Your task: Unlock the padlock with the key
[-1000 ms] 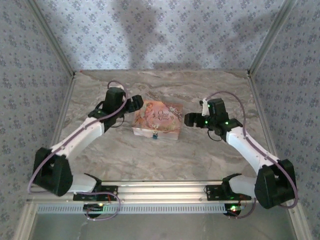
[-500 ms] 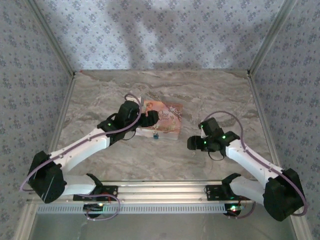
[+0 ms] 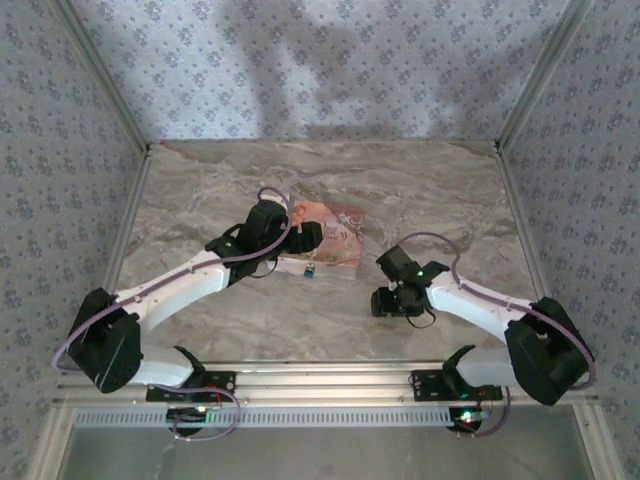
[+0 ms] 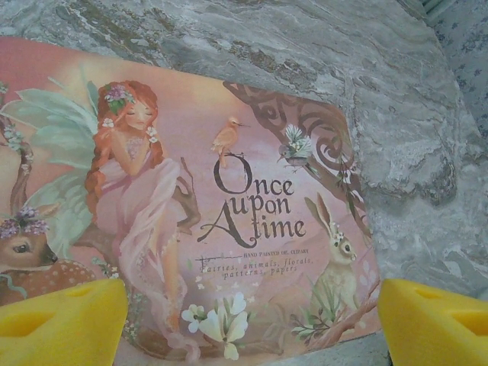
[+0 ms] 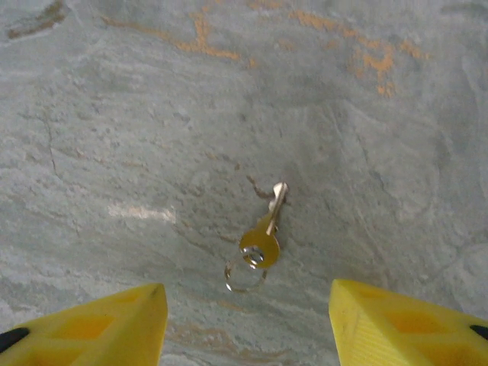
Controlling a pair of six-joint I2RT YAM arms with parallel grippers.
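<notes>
Items counted on the desk (image 3: 420,190): one padlock (image 3: 310,270), one key (image 5: 263,232) with one ring (image 5: 244,276) attached, and one illustrated pink box (image 3: 335,228). Tools numbered two: one left tool (image 3: 303,238), one right tool (image 3: 384,301). Yellow pads (image 4: 61,320) totalled four, two per tool.

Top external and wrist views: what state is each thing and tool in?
box, flat on the table, lid down.
padlock, at the box's near side; locked or not, too small to tell.
key, lying loose, ungripped.
left tool, open over the box.
right tool, open over the key.
</notes>
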